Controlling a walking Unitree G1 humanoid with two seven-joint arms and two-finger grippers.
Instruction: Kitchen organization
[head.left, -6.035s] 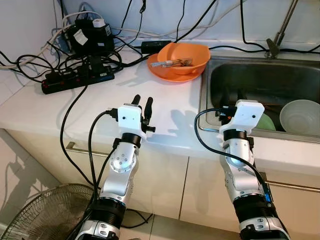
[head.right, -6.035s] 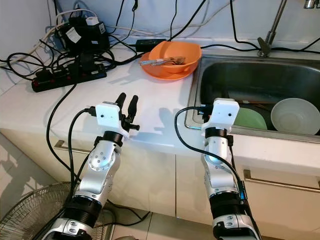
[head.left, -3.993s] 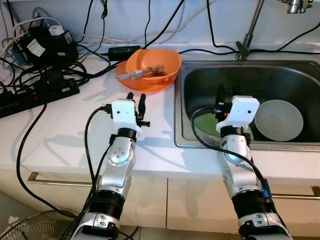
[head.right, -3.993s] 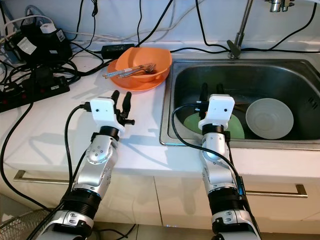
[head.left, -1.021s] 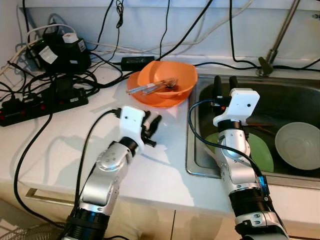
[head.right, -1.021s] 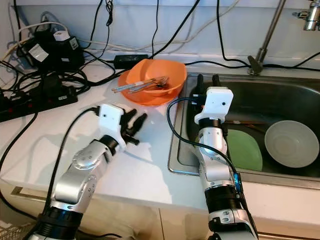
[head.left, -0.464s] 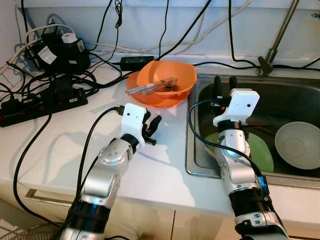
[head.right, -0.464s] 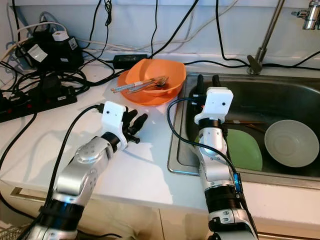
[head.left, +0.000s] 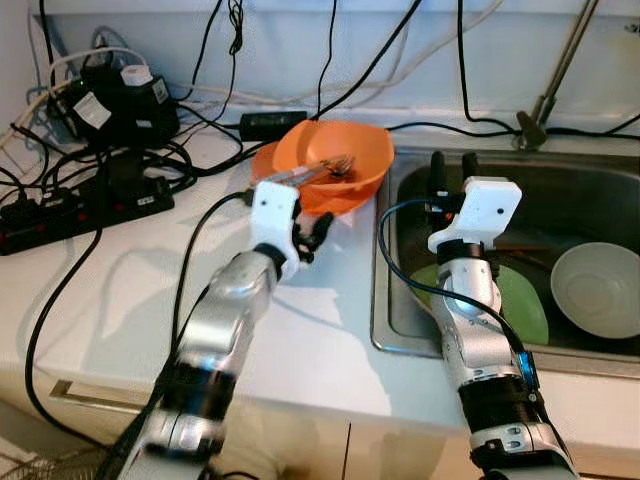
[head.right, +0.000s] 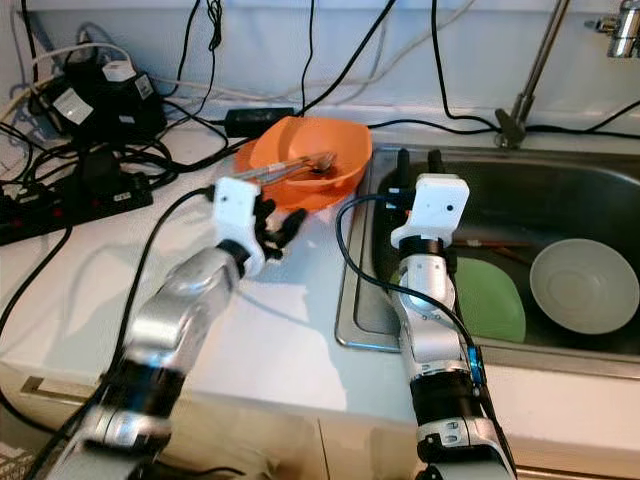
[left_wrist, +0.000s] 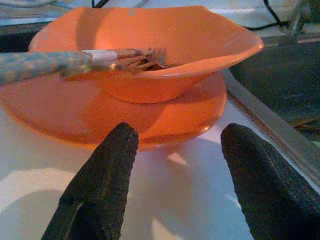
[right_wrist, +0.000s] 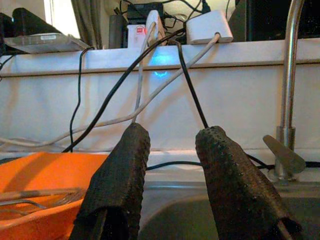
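White counter, sink at its right end. Orange bowl on a plate, cutlery inside, beside the sink. Left gripper: fingers spread, empty, just short of the plate rim. Right gripper: parted, idle over the sink. You probably want one finger under the rim; close slowly, keep level.
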